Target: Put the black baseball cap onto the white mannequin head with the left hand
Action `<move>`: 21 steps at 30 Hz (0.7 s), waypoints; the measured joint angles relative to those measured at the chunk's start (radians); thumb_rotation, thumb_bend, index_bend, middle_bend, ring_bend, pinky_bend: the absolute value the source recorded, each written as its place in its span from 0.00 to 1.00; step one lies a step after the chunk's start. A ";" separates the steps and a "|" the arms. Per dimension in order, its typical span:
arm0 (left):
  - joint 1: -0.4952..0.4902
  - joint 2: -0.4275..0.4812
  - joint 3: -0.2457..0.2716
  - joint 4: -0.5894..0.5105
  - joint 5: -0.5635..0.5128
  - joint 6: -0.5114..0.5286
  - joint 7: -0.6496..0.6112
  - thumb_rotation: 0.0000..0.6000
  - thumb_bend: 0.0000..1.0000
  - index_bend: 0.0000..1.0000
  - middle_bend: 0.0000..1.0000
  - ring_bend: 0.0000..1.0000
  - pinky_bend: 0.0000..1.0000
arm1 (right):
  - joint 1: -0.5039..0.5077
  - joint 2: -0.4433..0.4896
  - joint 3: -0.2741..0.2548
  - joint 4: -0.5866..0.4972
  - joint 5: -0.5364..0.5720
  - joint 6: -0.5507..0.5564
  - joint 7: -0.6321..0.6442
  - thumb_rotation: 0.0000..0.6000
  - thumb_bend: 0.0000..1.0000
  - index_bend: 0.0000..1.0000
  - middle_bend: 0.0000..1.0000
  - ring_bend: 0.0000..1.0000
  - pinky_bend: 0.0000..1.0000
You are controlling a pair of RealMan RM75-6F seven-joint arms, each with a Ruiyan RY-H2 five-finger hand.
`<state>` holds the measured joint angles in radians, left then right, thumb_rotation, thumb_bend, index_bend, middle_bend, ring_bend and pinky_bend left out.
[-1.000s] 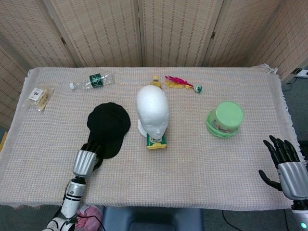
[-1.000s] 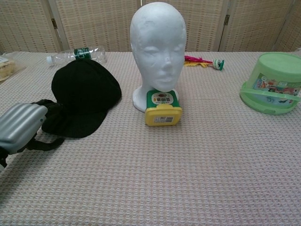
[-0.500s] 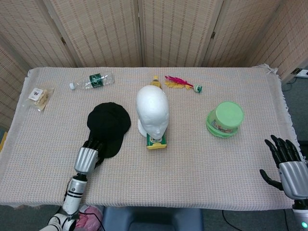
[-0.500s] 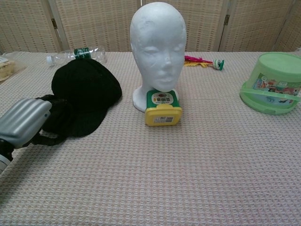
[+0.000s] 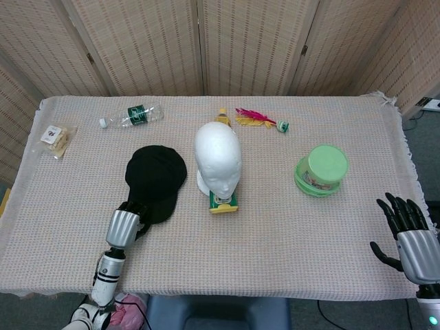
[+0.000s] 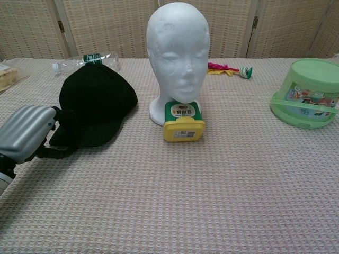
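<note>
The black baseball cap lies on the table left of the white mannequin head, crown toward the back, brim toward me. My left hand is at the brim's near edge and grips it with dark fingers wrapped around the rim. In the chest view the cap looks tilted up at the brim beside that hand. The mannequin head stands upright and bare, facing me. My right hand hovers at the near right table edge, fingers spread, holding nothing.
A yellow and green box sits right in front of the mannequin's base. A green lidded tub stands to the right. At the back lie a plastic bottle, a pink feathered shuttlecock and a snack bag.
The cap's brim has risen and drawn in toward the crown as my left hand closed on it and lifted slightly. The right hand has barely moved.
</note>
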<state>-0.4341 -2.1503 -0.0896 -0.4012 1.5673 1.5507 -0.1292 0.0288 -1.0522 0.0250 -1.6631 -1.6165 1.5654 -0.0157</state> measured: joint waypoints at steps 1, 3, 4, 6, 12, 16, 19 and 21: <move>-0.001 -0.006 -0.002 0.014 -0.002 0.007 -0.006 1.00 0.30 0.60 0.68 0.54 0.58 | 0.000 0.000 0.000 0.000 0.000 0.000 -0.001 1.00 0.21 0.00 0.00 0.00 0.00; -0.003 -0.014 -0.007 0.034 -0.006 0.020 -0.013 1.00 0.33 0.62 0.70 0.55 0.60 | 0.000 -0.001 -0.001 -0.001 0.000 -0.002 -0.004 1.00 0.21 0.00 0.00 0.00 0.00; -0.005 -0.018 -0.011 0.047 -0.009 0.032 -0.014 1.00 0.35 0.62 0.70 0.56 0.60 | 0.000 -0.002 -0.001 -0.001 -0.001 -0.002 -0.005 1.00 0.21 0.00 0.00 0.00 0.00; -0.008 -0.024 -0.019 0.060 -0.014 0.053 -0.012 1.00 0.36 0.63 0.70 0.56 0.60 | 0.000 -0.001 -0.002 -0.001 -0.002 -0.001 -0.006 1.00 0.21 0.00 0.00 0.00 0.00; -0.029 -0.027 -0.040 0.107 -0.026 0.132 0.046 1.00 0.37 0.63 0.70 0.56 0.60 | -0.004 0.001 -0.005 -0.003 -0.010 0.005 -0.004 1.00 0.21 0.00 0.00 0.00 0.00; -0.038 -0.005 -0.042 0.106 -0.027 0.169 0.076 1.00 0.38 0.63 0.70 0.56 0.60 | -0.006 0.002 -0.008 -0.005 -0.017 0.008 -0.003 1.00 0.21 0.00 0.00 0.00 0.00; -0.038 0.011 -0.035 0.097 -0.021 0.187 0.101 1.00 0.37 0.63 0.70 0.56 0.60 | -0.008 0.003 -0.011 -0.006 -0.026 0.013 -0.001 1.00 0.21 0.00 0.00 0.00 0.00; -0.039 0.026 -0.031 0.089 -0.016 0.204 0.121 1.00 0.37 0.63 0.71 0.56 0.60 | -0.009 0.004 -0.013 -0.006 -0.030 0.015 0.001 1.00 0.21 0.00 0.00 0.00 0.00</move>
<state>-0.4730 -2.1245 -0.1209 -0.3119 1.5515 1.7542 -0.0085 0.0200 -1.0482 0.0120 -1.6693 -1.6460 1.5807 -0.0142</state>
